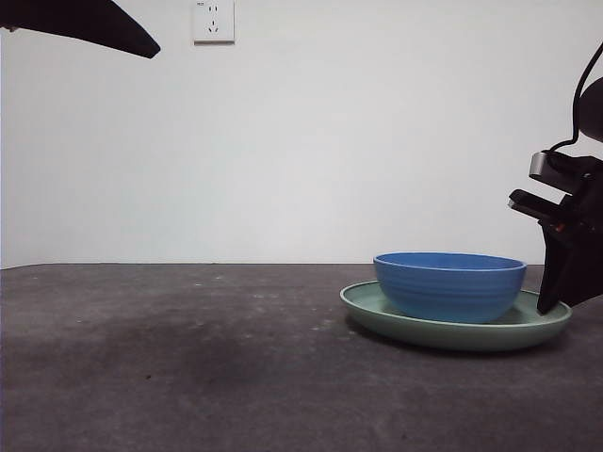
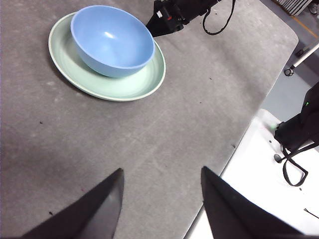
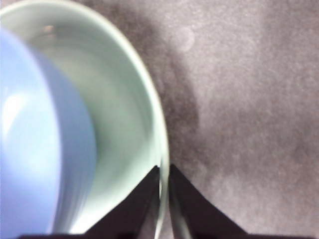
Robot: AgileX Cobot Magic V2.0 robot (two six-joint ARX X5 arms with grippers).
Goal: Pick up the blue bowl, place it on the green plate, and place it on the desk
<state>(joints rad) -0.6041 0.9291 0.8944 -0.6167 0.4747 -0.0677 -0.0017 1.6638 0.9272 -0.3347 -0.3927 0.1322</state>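
Since the desk (image 1: pixel 170 358) carries the green plate (image 1: pixel 377 309) with the blue bowl (image 1: pixel 449 285) standing loose in it, the right gripper (image 3: pixel 164 174), pinching only the plate's thin rim, risks tilting it and sliding the bowl off, while the left gripper (image 2: pixel 160 185) hangs spread well apart

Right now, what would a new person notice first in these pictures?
First, the blue bowl sitting in the green plate, on the desk toward the right of the front view. Next, the right gripper, its jaws closed on the plate's rim on the side away from the bowl. The left gripper waits open, well apart from the dishes.
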